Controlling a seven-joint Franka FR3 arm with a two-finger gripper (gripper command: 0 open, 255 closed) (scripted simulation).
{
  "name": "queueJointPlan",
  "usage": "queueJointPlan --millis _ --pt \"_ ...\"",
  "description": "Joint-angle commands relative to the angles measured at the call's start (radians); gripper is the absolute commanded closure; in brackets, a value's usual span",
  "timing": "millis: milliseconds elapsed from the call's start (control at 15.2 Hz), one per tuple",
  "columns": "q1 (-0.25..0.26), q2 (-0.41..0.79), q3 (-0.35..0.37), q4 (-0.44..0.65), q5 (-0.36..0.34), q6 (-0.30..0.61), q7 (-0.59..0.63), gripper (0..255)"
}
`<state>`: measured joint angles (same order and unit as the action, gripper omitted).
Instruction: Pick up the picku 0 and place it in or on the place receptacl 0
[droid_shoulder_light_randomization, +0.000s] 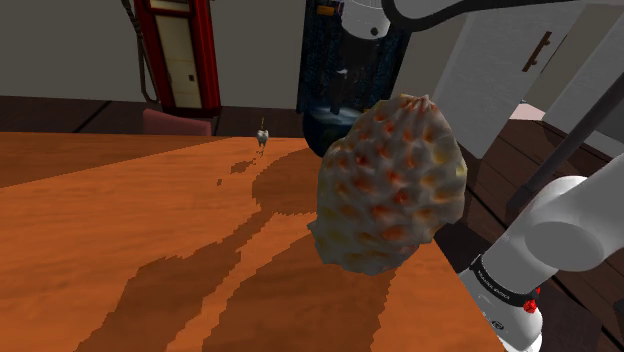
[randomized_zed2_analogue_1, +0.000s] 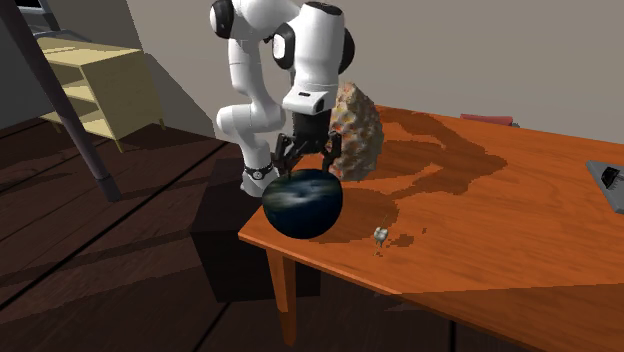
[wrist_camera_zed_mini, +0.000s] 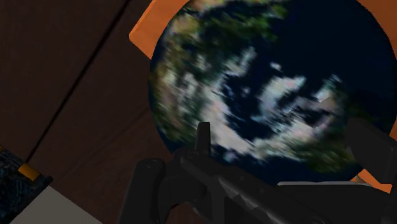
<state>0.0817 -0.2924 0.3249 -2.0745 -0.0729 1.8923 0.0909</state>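
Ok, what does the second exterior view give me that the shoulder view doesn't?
Second exterior view: the gripper, fingers apart, just above the globe at the table's corner. It also has a yellow shelf unit on the floor and a grey flat item at that view's right edge.
Shoulder view: a red-framed cabinet and a white door with a dark handle.
Both: the orange table, the globe, the lumpy orange-spotted object and the small figurine.
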Motion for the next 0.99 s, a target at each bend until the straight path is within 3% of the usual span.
queueJointPlan --millis 0,462,792,924 --pt "0.007 0.068 0.031 0.049 -0.022 0.014 0.029 0" --pt "0.053 0.321 0.12 0.264 -0.143 0.015 0.138 0" --pt "0.123 0.518 0.155 0.457 -0.252 -0.022 0.206 0" --pt "0.134 0.544 0.153 0.472 -0.266 -0.016 0.214 0"
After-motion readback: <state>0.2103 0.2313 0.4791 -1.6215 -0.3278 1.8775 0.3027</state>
